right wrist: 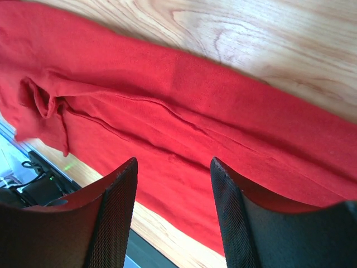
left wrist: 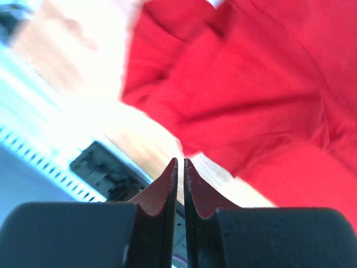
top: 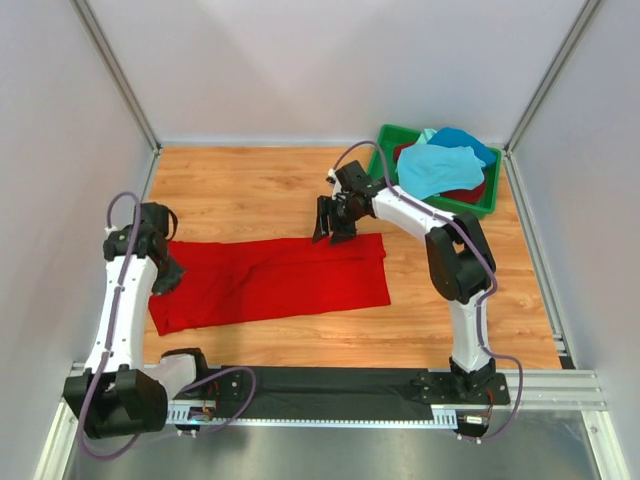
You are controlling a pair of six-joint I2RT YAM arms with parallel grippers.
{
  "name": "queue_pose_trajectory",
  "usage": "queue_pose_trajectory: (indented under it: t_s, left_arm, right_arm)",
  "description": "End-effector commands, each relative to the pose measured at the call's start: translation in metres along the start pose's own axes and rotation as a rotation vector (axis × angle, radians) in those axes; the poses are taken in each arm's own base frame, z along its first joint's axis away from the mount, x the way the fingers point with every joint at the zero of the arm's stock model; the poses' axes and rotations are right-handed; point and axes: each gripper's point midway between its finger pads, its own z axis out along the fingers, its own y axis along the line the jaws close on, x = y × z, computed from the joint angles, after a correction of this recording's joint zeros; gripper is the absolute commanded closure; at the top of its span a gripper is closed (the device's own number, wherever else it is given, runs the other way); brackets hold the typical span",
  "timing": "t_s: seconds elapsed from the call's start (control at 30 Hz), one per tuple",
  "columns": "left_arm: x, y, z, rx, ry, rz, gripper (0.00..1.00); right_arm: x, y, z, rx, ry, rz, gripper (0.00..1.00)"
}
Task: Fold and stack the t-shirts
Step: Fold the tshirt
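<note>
Top external view: the bright red t-shirt lies flat in a long band, partly folded lengthwise, across the near half of the wooden table. At its left end sits the left gripper, jaws only a slit apart and empty. Over the shirt's far edge hovers the right gripper, jaws spread wide, holding nothing. A turquoise t-shirt, a blue t-shirt and a dark red t-shirt are heaped in the green bin at the far right corner.
</note>
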Motion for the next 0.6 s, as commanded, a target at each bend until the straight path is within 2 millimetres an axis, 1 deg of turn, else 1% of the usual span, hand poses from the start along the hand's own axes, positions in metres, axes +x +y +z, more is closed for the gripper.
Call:
queue_pose_trajectory:
  t_s: [0.0,0.03,0.07,0.1,0.13,0.17,0.2,0.23,0.27,0.3,0.33,0.37,0.4,0.43,0.47,0.5,0.53,0.57]
  left_arm:
    - [-0.014,0.041,-0.033,-0.171,-0.078,-0.135,0.85]
    - [-0.014,0.047,-0.039,-0.197,-0.085,-0.164,0.88]
    - [-0.017,0.060,-0.045,-0.262,-0.120,-0.193,0.93]
    - [-0.011,0.069,-0.045,-0.308,-0.118,-0.235,0.95]
    - [-0.011,0.069,-0.041,-0.312,-0.119,-0.217,0.95]
    - [-0.007,0.061,-0.030,-0.287,-0.087,-0.177,0.95]
    - [-0.024,0.037,-0.015,-0.190,-0.106,-0.084,0.96]
    - [-0.022,0.009,-0.006,-0.065,-0.058,-0.057,0.95]
    - [-0.027,-0.005,0.003,-0.022,-0.050,-0.036,0.94]
    - [-0.037,-0.024,0.017,0.004,-0.040,-0.050,0.90]
    - [-0.040,-0.037,0.022,0.037,-0.015,-0.050,0.89]
    - [-0.054,-0.052,0.021,0.062,-0.032,-0.040,0.89]
    - [-0.057,-0.064,0.037,0.034,0.001,-0.015,0.89]
    - [-0.071,-0.074,0.036,0.034,-0.024,-0.011,0.88]
    - [-0.073,-0.084,0.041,0.033,-0.019,0.008,0.88]
    - [-0.075,-0.091,0.057,0.010,0.002,0.019,0.88]
    - [-0.078,-0.094,0.064,-0.003,0.002,0.010,0.89]
    - [-0.080,-0.099,0.069,-0.006,0.008,0.006,0.89]
  right_arm:
    - [-0.007,-0.009,-0.001,0.018,-0.020,-0.023,0.43]
    - [-0.008,-0.012,-0.003,0.032,-0.018,-0.021,0.43]
    - [-0.012,-0.016,-0.007,0.050,-0.033,-0.022,0.43]
    - [-0.016,-0.021,-0.011,0.063,-0.041,-0.017,0.43]
    - [-0.016,-0.026,-0.014,0.076,-0.039,-0.014,0.43]
    - [-0.021,-0.028,-0.017,0.092,-0.049,-0.019,0.43]
    - [-0.023,-0.034,-0.019,0.113,-0.051,-0.036,0.43]
    - [-0.021,-0.039,-0.022,0.140,-0.038,-0.041,0.43]
    - [-0.029,-0.044,-0.027,0.181,-0.058,-0.058,0.43]
    - [-0.024,-0.054,-0.027,0.225,-0.025,-0.075,0.42]
    - [-0.027,-0.059,-0.028,0.250,-0.024,-0.087,0.41]
    - [-0.033,-0.062,-0.031,0.277,-0.035,-0.097,0.41]
    - [-0.034,-0.069,-0.031,0.294,-0.028,-0.091,0.41]
    - [-0.035,-0.075,-0.031,0.312,-0.026,-0.088,0.41]
    - [-0.034,-0.078,-0.031,0.322,-0.020,-0.084,0.40]
    - [-0.038,-0.078,-0.033,0.327,-0.026,-0.079,0.40]
    - [-0.034,-0.083,-0.031,0.344,-0.004,-0.066,0.40]
    - [-0.033,-0.084,-0.030,0.347,-0.001,-0.059,0.41]
